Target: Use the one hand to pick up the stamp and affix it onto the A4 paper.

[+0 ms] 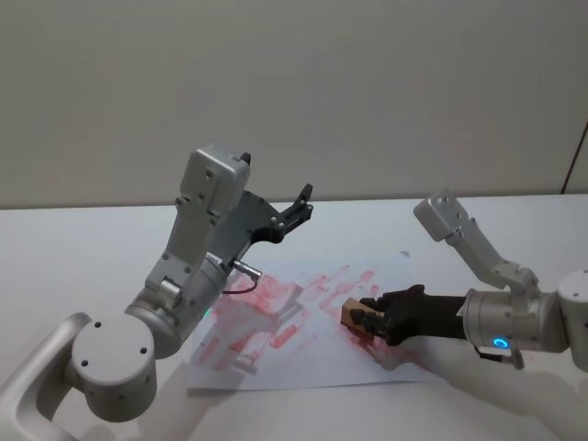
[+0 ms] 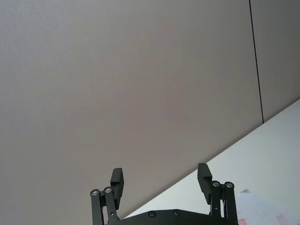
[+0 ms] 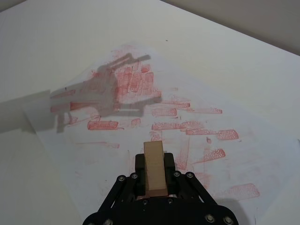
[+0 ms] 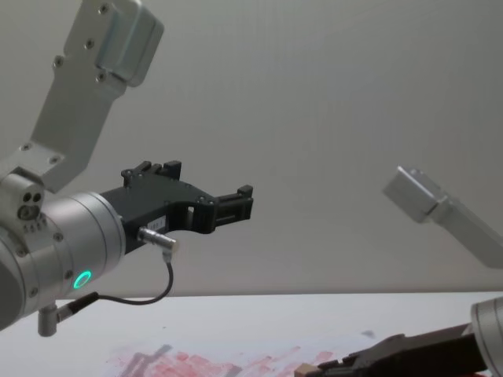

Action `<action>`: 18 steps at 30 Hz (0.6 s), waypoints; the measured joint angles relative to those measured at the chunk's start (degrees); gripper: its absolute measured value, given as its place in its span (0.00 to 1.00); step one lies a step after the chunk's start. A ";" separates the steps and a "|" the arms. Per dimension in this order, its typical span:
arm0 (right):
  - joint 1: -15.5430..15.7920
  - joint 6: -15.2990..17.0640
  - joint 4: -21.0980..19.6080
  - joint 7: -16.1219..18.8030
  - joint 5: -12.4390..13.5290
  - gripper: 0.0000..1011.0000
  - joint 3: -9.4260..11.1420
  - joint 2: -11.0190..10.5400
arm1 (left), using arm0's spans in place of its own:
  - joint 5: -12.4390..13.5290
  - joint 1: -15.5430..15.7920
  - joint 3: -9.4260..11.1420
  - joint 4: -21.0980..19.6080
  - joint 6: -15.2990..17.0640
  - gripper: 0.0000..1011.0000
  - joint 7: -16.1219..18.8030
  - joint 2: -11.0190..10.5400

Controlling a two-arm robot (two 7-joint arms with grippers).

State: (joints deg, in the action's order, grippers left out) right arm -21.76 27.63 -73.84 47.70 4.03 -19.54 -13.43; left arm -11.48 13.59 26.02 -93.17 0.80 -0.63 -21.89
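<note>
The stamp (image 1: 351, 314) is a pale wooden block held in my right gripper (image 1: 366, 322), which is shut on it low over the right part of the A4 paper (image 1: 276, 344). In the right wrist view the stamp (image 3: 153, 169) stands between the black fingers of the right gripper (image 3: 153, 161), above the A4 paper (image 3: 197, 101) with its red prints. I cannot tell whether the block touches the sheet. My left gripper (image 1: 299, 204) is raised high over the table, open and holding nothing; its fingertips (image 2: 117, 177) point at the wall.
The white table (image 1: 73, 248) extends left of and behind the sheet. The left arm's big elbow (image 1: 115, 363) sits at the near left. The left arm's shadow (image 3: 101, 91) falls on the paper's left half.
</note>
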 joint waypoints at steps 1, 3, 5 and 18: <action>-0.26 0.15 0.36 0.30 -0.14 0.22 -0.05 0.07 | 0.00 0.00 0.00 0.00 0.00 0.99 0.00 0.00; -0.64 0.50 0.87 0.86 -0.47 0.22 -0.18 0.20 | 0.00 0.00 0.00 0.00 0.00 0.99 0.00 0.00; -1.01 0.82 1.33 1.30 -0.74 0.22 -0.32 0.29 | 0.00 0.00 0.00 0.00 0.00 0.99 0.00 0.00; -2.23 1.03 2.92 2.63 -2.67 0.22 -1.28 0.45 | 0.00 0.00 0.00 0.00 0.00 0.99 0.00 0.00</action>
State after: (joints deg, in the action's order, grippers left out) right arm -24.00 28.66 -70.91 50.33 1.36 -20.81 -12.98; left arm -11.48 13.59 26.02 -93.17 0.80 -0.63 -21.89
